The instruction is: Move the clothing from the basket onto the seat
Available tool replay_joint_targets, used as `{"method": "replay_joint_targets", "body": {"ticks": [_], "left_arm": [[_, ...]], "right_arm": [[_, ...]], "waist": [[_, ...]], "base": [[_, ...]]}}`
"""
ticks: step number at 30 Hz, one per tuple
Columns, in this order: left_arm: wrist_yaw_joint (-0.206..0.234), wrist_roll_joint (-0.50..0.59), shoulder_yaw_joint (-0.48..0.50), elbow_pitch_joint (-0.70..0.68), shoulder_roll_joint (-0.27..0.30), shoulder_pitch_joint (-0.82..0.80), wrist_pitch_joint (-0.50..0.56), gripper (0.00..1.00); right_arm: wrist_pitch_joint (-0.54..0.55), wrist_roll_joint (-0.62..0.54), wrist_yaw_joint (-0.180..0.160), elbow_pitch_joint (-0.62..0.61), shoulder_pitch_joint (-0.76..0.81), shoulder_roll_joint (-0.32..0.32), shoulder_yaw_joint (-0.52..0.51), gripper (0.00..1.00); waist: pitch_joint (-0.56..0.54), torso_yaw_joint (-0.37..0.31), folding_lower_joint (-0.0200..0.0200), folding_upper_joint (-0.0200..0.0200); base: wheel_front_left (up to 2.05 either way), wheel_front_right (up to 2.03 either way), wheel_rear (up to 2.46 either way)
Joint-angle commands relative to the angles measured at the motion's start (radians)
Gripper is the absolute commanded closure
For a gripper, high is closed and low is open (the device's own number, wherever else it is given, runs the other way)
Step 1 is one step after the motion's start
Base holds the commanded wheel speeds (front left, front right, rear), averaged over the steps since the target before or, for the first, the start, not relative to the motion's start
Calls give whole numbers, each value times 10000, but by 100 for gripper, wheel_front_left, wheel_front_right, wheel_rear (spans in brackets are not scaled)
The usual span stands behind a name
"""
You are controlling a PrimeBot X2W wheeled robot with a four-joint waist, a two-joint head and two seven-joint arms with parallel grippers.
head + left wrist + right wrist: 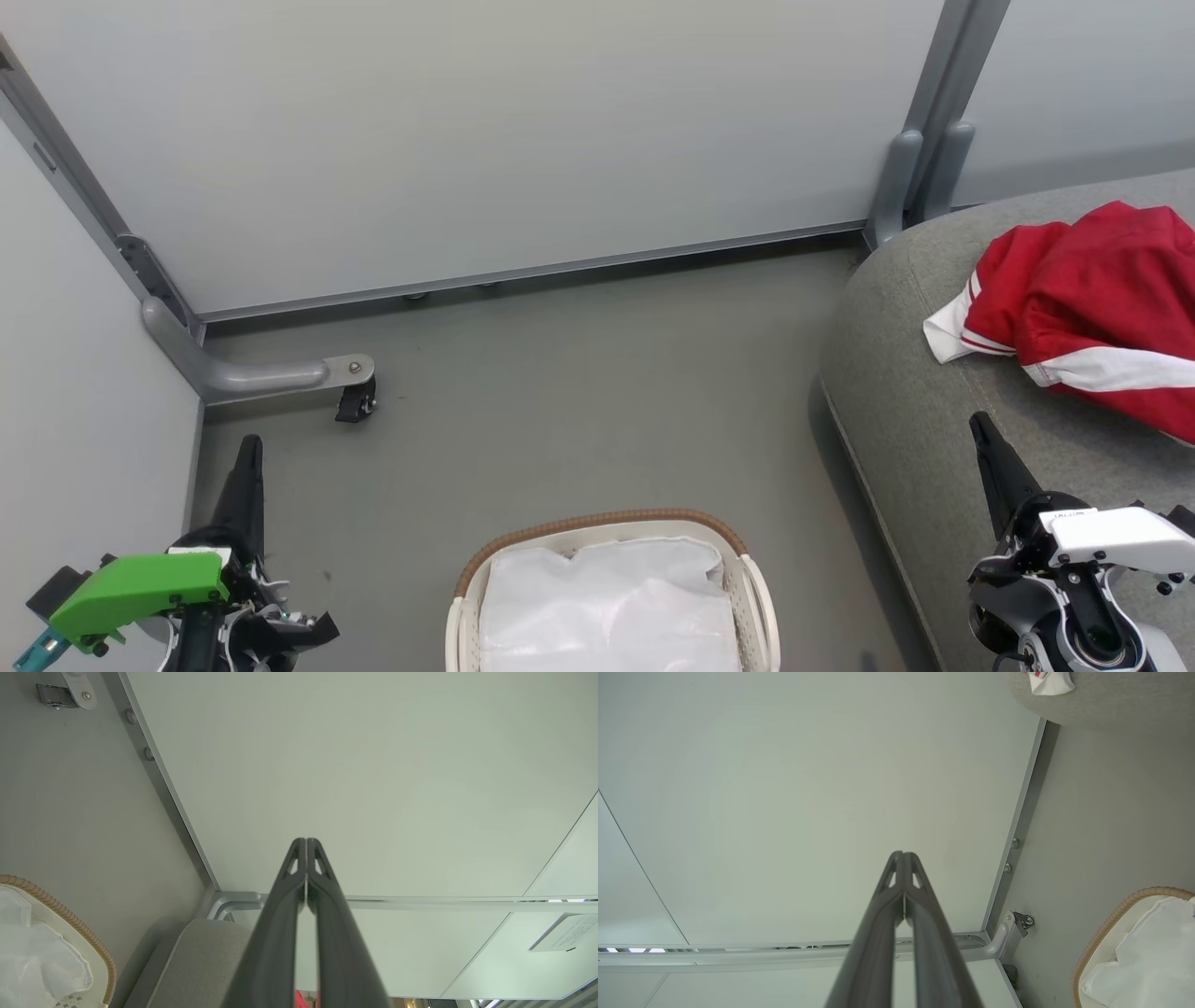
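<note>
red clothing [1092, 308] is up on the grey seat [896, 401], bunched at the right, white trim lying toward the cushion's edge but not over it. basket [597, 523] sits on the floor, centre bottom, and what shows in it is just the crumpled white liner [607, 607]. no red seen, tho the frame cuts off its near half. left gripper [249, 457] low left, fingers pressed tight together, nothing in them; right gripper [985, 439] low right, seen against the seat, same: pinched closed, empty. my read: job isn't done yet, so the step now is to grasp the red clothing & move it into the basket. to do it well, spread the fingers first & pinch only red fabric, never the liner. around: grey partition panels [513, 140] behind, a caster foot [355, 399] left of the basket, well apart. nothing lies btwn basket & seat — only the seat's rounded corner could catch the r arm
</note>
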Motion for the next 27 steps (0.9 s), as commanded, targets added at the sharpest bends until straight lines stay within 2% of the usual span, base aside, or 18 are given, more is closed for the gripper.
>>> {"method": "replay_joint_targets", "body": {"ticks": [1, 27], "left_arm": [[-57, -31, 25, -10, -1, -101, 44, 100], [-57, -38, 17, -11, -1, -100, 37, 100]], "right_arm": [[14, 29, -3, -38, 109, -59, -22, 100], [13, 30, -3, -38, 109, -59, -19, 100]], "waist": [[0, 0, 0, 0], [0, 0, 0, 0]], "base": [[0, 0, 0], [0, 0, 0]]}}
